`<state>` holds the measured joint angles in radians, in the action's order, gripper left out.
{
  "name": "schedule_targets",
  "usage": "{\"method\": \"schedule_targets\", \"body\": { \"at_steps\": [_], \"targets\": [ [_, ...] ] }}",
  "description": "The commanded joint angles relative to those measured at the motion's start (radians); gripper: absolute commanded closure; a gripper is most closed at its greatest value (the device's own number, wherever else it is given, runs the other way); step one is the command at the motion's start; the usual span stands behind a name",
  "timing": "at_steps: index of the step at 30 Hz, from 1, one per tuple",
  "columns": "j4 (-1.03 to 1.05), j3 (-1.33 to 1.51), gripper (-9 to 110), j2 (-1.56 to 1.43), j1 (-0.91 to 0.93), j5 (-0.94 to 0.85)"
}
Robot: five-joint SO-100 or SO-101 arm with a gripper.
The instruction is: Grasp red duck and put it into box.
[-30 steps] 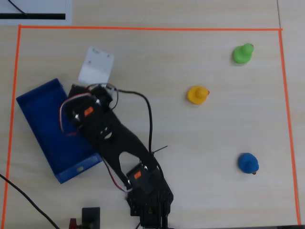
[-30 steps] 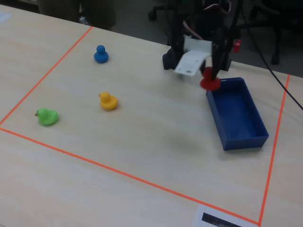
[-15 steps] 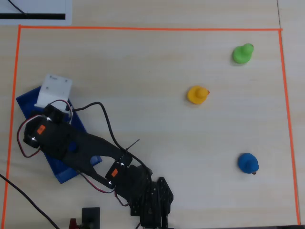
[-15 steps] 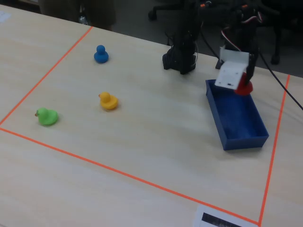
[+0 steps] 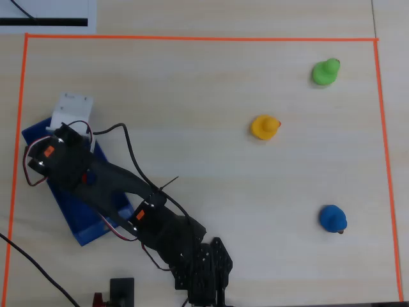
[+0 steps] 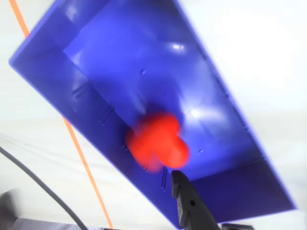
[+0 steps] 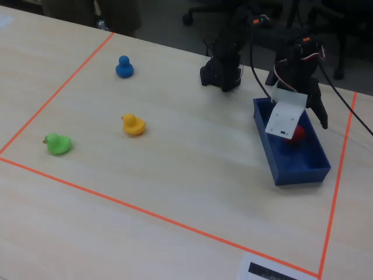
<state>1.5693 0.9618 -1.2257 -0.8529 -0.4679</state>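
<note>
The red duck (image 6: 158, 141) shows as a blurred red blob over the floor of the blue box (image 6: 120, 52) in the wrist view, with no finger touching it. In the fixed view the red duck (image 7: 298, 133) is inside the box (image 7: 291, 169), just below my gripper (image 7: 301, 125). The gripper hovers over the box with its jaws apart, the white camera mount on the left and the black finger (image 7: 321, 114) on the right. Both black fingers show in the wrist view. In the overhead view the arm (image 5: 70, 157) covers the duck and much of the box (image 5: 86, 225).
A yellow duck (image 5: 264, 126), a green duck (image 5: 325, 71) and a blue duck (image 5: 332, 218) stand far off on the right half of the table in the overhead view. Orange tape (image 5: 192, 38) marks the work area. The box lies close to the tape's left edge (image 5: 16, 147).
</note>
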Motion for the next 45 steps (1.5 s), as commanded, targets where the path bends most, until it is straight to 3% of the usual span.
{"method": "schedule_targets", "body": {
  "at_steps": [1,4,5,11,15,21,28,34,45],
  "targets": [
    [0.048,-0.051,59,-0.097,0.061,-0.049],
    [0.075,0.092,99,-0.341,0.179,-0.112],
    [0.041,0.192,101,-0.465,0.238,-0.144],
    [-0.293,1.063,101,-1.150,0.588,-0.410],
    [-0.511,1.598,101,-1.420,0.773,-0.589],
    [-0.509,2.033,101,-1.818,0.917,-0.764],
    [-0.253,2.137,101,-2.085,0.977,-0.831],
    [-0.253,2.137,97,-2.085,1.089,-0.824],
    [-0.253,2.137,97,-2.085,1.097,-0.824]
  ]
}}
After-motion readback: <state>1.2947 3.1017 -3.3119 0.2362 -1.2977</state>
